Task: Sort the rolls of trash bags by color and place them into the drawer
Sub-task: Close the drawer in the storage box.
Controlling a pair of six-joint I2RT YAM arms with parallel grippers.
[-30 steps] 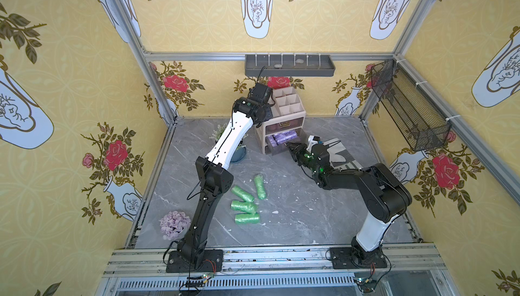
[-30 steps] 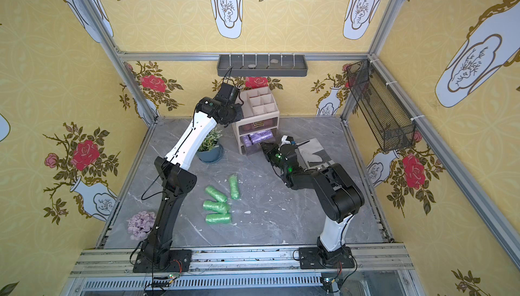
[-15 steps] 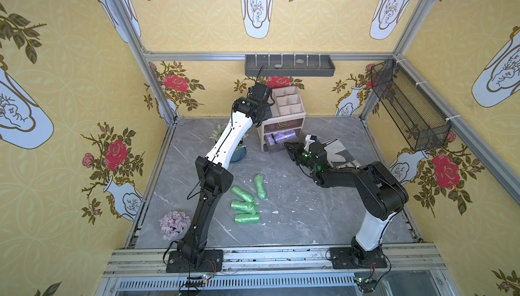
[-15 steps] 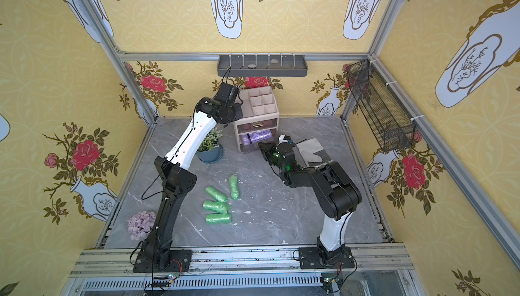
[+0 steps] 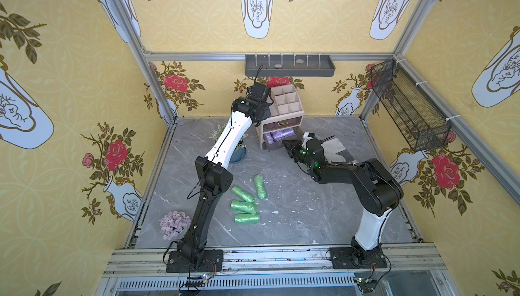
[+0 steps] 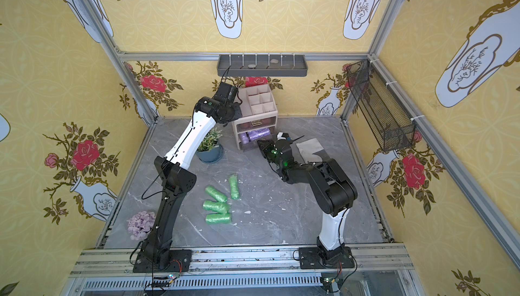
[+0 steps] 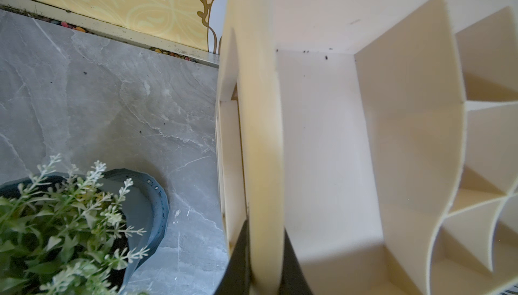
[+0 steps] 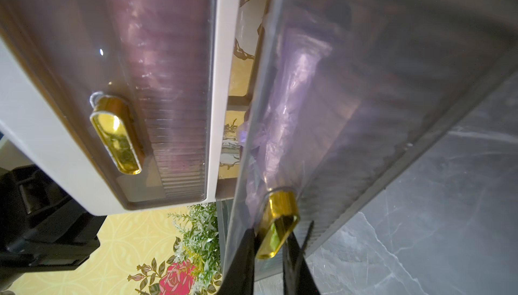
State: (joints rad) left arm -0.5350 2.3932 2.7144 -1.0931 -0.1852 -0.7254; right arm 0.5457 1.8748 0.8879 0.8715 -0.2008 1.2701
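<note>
Several green rolls of trash bags (image 5: 244, 206) (image 6: 216, 206) lie loose mid-table in both top views. Lilac rolls (image 5: 280, 134) (image 6: 257, 134) fill the pulled-out lower drawer (image 5: 277, 147) of the beige organizer (image 5: 287, 103) at the back. In the right wrist view my right gripper (image 8: 269, 240) is part open around that drawer's gold handle (image 8: 277, 223), with lilac film (image 8: 291, 105) showing through the clear front. The upper drawer (image 8: 168, 83) is closed. My left gripper (image 7: 265, 229) is shut on the organizer's side wall (image 7: 260, 139).
A potted plant (image 5: 239, 151) (image 7: 70, 223) stands just left of the organizer, under my left arm. A lilac flower cluster (image 5: 174, 224) sits front left. A pale cloth (image 5: 334, 147) lies behind my right wrist. A wire basket (image 5: 408, 111) hangs on the right wall.
My right gripper has edged closer to the organizer and closed a little around the lower drawer's handle. The left arm and the green rolls have not moved.
</note>
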